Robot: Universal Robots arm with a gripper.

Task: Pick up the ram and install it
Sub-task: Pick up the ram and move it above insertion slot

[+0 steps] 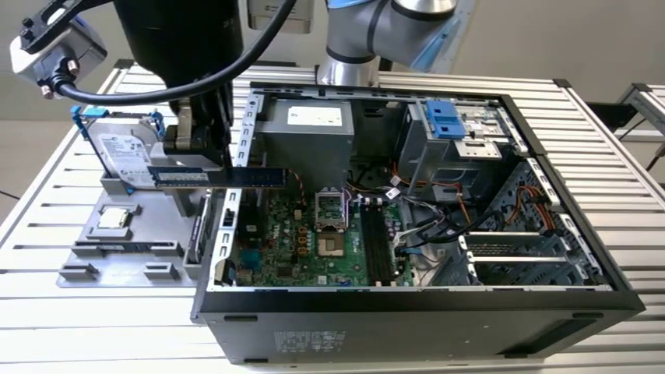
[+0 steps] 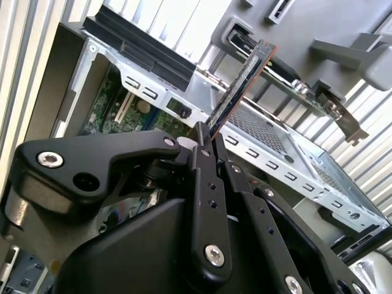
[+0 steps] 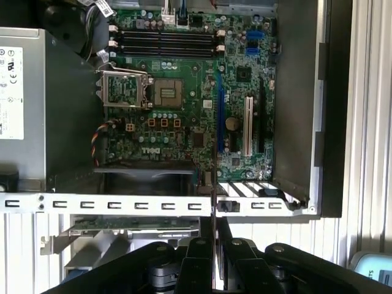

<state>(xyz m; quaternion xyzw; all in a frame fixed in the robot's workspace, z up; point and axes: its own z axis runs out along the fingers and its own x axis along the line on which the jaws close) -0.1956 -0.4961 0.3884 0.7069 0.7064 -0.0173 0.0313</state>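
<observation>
in the exterior view the open computer case (image 1: 416, 319) lies nearest on the slatted metal surface (image 1: 83, 327), its motherboard (image 1: 311, 234) bared. left of centre, beside a grey tray (image 1: 135, 234), the claw (image 1: 202, 162) is pinching the ram (image 1: 260, 177), held level above the case's left wall. farther back, grey floor (image 1: 26, 132) borders the surface at upper left.

The jaws are matte black, flat-sided bars dotted with small holes and silver screw heads, hinged on rounded black links (image 2: 92, 156) with larger silver bolts. Behind the jaws, the arm (image 1: 348, 74) is silver tube with grey, blue-capped joints. A thick black cable (image 1: 268, 33) runs to a pale grey box (image 1: 58, 45).
</observation>
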